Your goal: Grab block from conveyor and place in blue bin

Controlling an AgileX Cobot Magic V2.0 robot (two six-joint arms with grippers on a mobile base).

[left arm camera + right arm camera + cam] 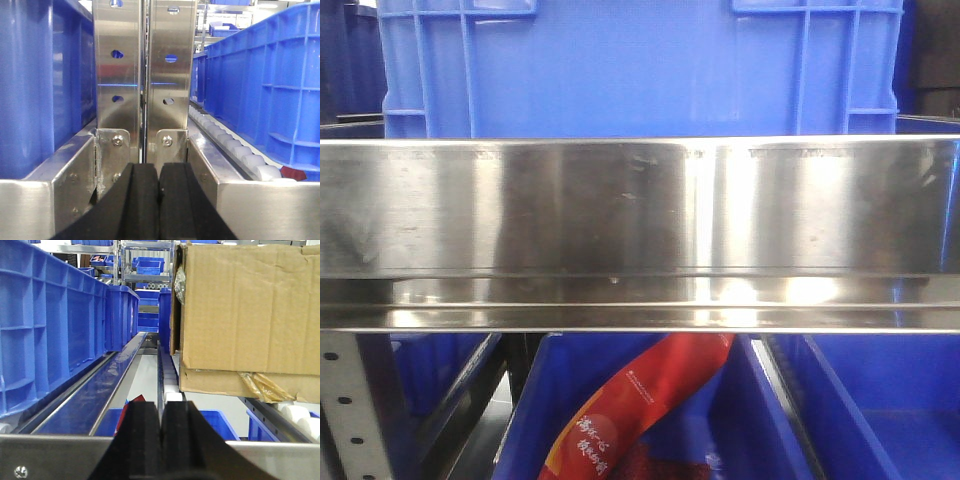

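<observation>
No block shows in any view. A blue bin [640,70] stands on the shelf behind a shiny steel rail [640,230] in the front view. More blue bins [790,420] sit below the rail. My left gripper [159,172] is shut with nothing between its black fingers, facing a steel upright post [145,75], with a blue bin [260,95] on its right. My right gripper [161,412] is also shut and empty, pointing down a shelf lane between a blue bin [50,325] and a cardboard box [245,310].
A red snack bag [640,410] lies in the lower blue bin. White rollers [235,145] run along the shelf lane beside the left gripper. Steel shelf edges [50,457] cross just below both grippers. Further racks with blue bins [147,265] stand behind.
</observation>
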